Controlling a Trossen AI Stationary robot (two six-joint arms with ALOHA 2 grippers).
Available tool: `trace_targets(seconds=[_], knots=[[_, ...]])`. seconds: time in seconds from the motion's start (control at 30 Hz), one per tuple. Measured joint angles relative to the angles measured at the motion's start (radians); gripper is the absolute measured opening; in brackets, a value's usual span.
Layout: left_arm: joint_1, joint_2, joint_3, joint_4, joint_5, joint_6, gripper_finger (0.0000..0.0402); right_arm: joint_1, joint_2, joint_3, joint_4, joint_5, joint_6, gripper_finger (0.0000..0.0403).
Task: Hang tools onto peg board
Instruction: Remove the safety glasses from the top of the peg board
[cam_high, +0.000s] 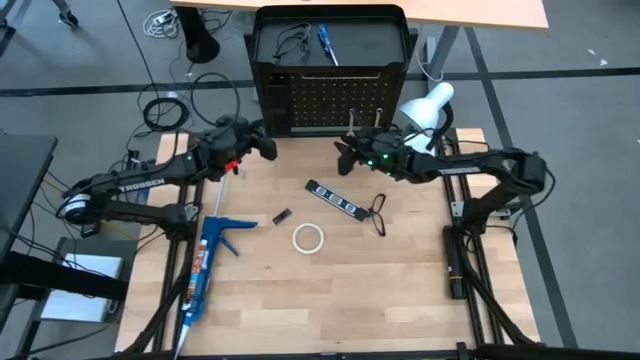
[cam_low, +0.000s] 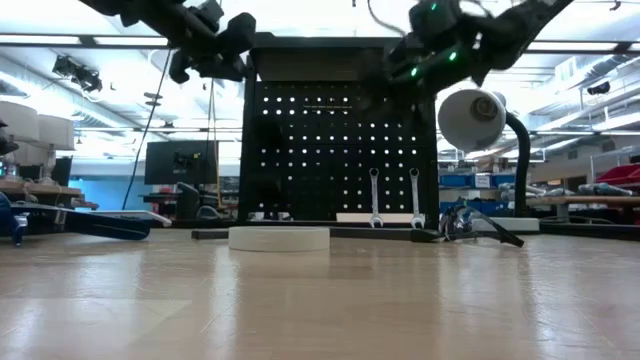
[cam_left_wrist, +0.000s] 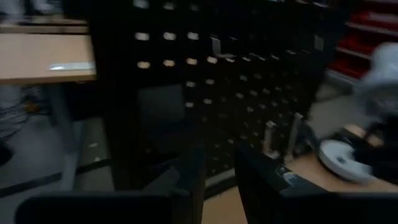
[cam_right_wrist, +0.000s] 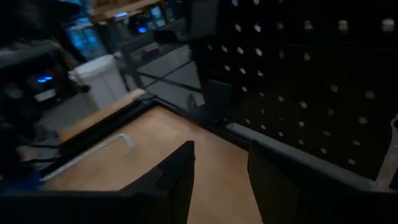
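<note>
Wooden worktop (cam_high: 330, 290), both arms up by the peg board (cam_low: 340, 140), fingers slightly spread, empty. Tape ring (cam_high: 308, 237) looks light, stiff: pinch its rim.

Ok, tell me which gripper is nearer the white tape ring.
Right, slightly. The right gripper is up by the peg board, beyond the white tape ring; the left gripper is also there, farther off.

Dark arms (cam_high: 150, 185), seemingly white-lettered

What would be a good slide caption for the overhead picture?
Two arms reach toward peg board; tape ring lies on table.
</note>
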Motion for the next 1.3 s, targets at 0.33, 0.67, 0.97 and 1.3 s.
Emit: trace_targets(seconds=[0.33, 0.67, 0.97, 1.3], knots=[[0.093, -0.001, 0.0, -0.006, 0.235, 0.041, 0.0087, -0.025, 0.195, 0.0, 0.134, 0.019, 0.098, 0.0154], [0.165, -0.045, 0.078, 0.004, 0.533, -0.042, 0.0087, 0.059, 0.102, 0.178, -0.104, -0.133, 0.076, 0.015], [0.164, -0.01, 0.302, -0.218, 0.683, -0.068, 0.0087, 0.137, 0.066, 0.503, -0.489, -0.151, -0.022, 0.015], [0.163, 0.169, 0.669, -0.41, 0.774, -0.068, 0.0087, 0.102, 0.027, 0.634, -0.732, -0.405, 0.042, 0.015]])
